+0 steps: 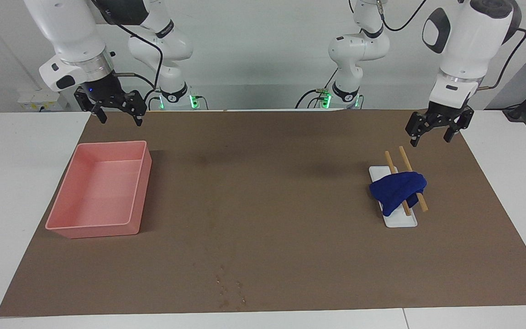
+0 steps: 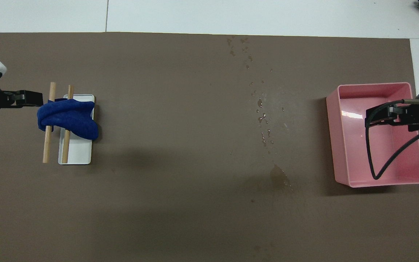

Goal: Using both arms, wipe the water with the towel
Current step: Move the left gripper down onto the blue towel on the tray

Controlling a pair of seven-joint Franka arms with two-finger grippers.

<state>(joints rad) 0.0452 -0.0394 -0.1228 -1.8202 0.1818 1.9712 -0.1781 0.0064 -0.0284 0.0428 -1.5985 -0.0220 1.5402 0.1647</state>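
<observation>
A blue towel (image 1: pixel 397 189) hangs bunched over two wooden sticks (image 1: pixel 403 160) on a white tray (image 1: pixel 402 221) toward the left arm's end of the table; it also shows in the overhead view (image 2: pixel 69 116). My left gripper (image 1: pixel 429 137) hangs open and empty over the mat beside the sticks' ends, short of the towel; overhead, its tip (image 2: pixel 31 99) is next to the towel. The water is a faint darker smudge (image 2: pixel 278 178) on the brown mat, barely visible in the facing view (image 1: pixel 203 160). My right gripper (image 1: pixel 120 119) waits open over the pink bin.
A pink empty bin (image 1: pixel 69 228) stands toward the right arm's end; it also shows in the overhead view (image 2: pixel 340 145). A trail of small droplets (image 2: pixel 262 116) runs from the smudge away from the robots to the mat's edge (image 1: pixel 228 292).
</observation>
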